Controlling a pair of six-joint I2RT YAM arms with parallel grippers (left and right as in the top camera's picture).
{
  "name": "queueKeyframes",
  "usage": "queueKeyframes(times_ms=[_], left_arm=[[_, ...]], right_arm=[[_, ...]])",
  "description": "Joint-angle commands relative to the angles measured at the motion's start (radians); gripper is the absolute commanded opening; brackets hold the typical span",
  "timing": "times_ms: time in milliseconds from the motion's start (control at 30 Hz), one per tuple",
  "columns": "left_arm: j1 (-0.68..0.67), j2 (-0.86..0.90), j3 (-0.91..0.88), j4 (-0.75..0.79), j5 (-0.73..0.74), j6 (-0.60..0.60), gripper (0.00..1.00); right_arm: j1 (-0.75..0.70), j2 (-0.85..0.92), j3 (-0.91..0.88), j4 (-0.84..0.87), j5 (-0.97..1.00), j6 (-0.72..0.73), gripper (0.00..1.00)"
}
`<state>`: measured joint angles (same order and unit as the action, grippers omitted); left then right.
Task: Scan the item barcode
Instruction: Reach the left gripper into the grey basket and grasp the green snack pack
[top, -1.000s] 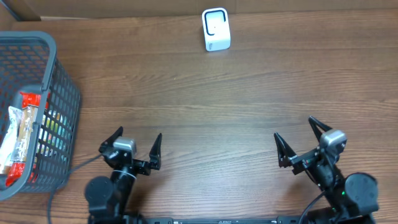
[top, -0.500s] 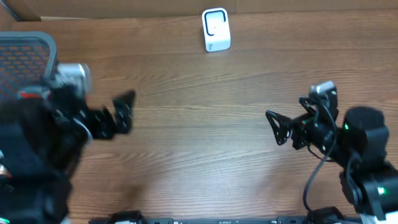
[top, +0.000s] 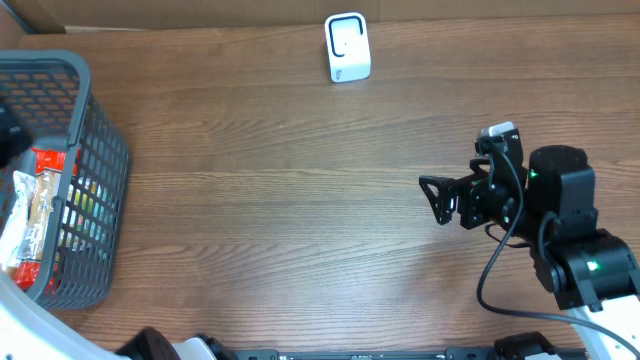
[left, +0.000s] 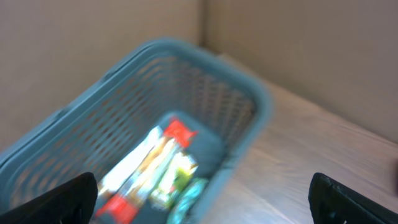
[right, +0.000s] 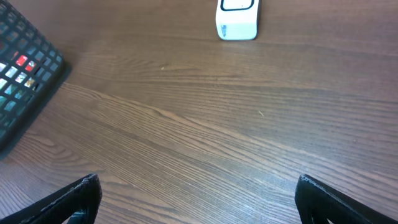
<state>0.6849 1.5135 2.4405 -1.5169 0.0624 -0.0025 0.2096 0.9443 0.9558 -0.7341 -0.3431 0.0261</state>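
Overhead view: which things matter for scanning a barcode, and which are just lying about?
For the job: white scanner, snack packets, the grey basket holding them, right hand.
Just there: wooden table, cardboard wall behind.

Packets (top: 27, 222) in basket (top: 108, 170), left of scanner (top: 347, 47)

Left end effector (left: 202, 200) away from the near edge, seemingly above the basket (top: 108, 160) now; right end effector (top: 433, 200) higher, sideways.
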Motion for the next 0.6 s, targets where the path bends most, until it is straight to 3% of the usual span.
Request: queueKeyframes(times_ms=[0, 67, 133, 200, 267, 300, 567], left_arm=[[0.116, 0.065, -0.046, -0.005, 0.087, -0.043, 1.0], [0.168, 0.107, -0.087, -0.005, 0.117, -0.042, 1.0], [0.208, 0.143, -0.123, -0.007, 0.135, -0.043, 0.88], [0.239, 0.186, -0.156, 0.007, 0.171, -0.04, 0.84], [0.254, 0.226, -0.183, 0.021, 0.208, -0.008, 0.88], [0.257, 0.246, -0.195, 0.024, 0.22, 0.014, 1.0], [0.257, 0.335, -0.351, 0.066, 0.254, 0.108, 1.0]], right_arm=[[-0.002, 0.032, 0.029, 0.003, 0.001, -0.001, 1.0], [-0.002, 0.059, 0.027, 0.002, 0.001, -0.001, 1.0], [-0.002, 0.085, 0.027, 0.001, 0.001, -0.001, 1.0], [-0.002, 0.116, 0.027, -0.003, 0.001, -0.001, 1.0], [-0.002, 0.146, 0.027, -0.002, 0.001, -0.001, 1.0], [-0.002, 0.159, 0.027, -0.002, 0.001, -0.001, 1.0], [-0.002, 0.275, 0.027, -0.002, 0.001, -0.001, 1.0]])
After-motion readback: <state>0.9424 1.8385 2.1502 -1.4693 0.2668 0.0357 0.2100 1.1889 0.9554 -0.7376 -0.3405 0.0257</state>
